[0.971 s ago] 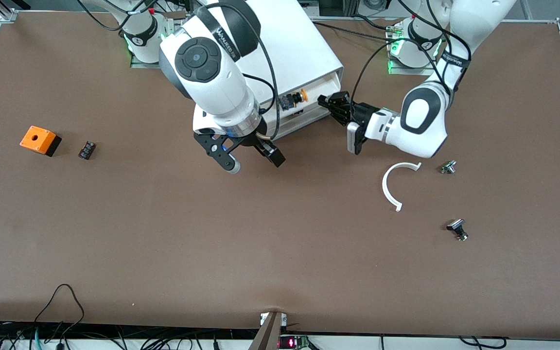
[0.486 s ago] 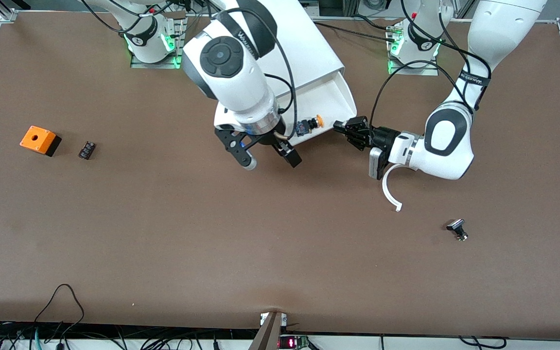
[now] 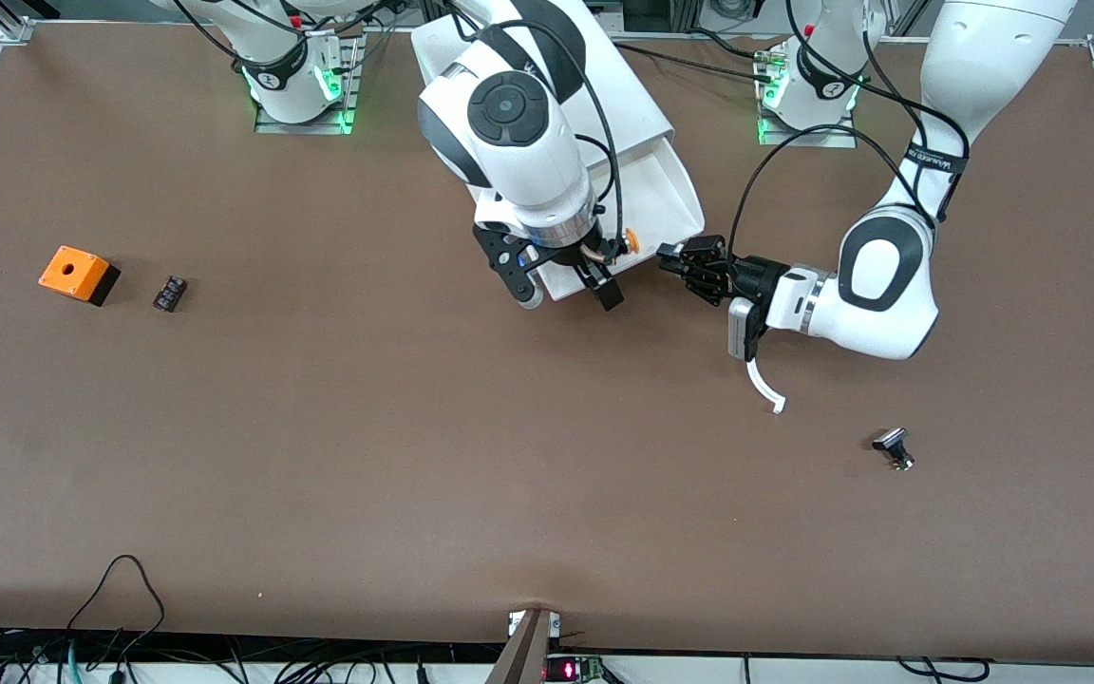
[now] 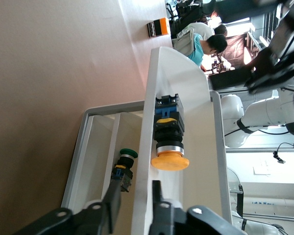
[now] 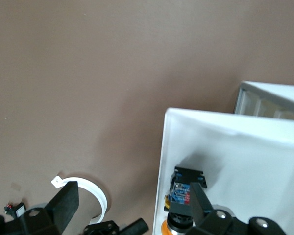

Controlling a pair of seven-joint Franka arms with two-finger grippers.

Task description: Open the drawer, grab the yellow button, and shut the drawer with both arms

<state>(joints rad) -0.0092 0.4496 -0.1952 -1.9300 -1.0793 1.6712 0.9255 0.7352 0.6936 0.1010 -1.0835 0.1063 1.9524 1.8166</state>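
With the drawer now drawn fully out, the left gripper slackens its jaws at the drawer front while the right gripper, jaws wide, has moved over the button, ready for picking.

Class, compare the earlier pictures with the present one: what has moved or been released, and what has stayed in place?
The cream-white top drawer has slid further out toward the front camera. The left end effector at its front edge has begun to loosen. The open right end effector has swung over the drawer's orange-capped push button. The orange square box and small black part stayed put.
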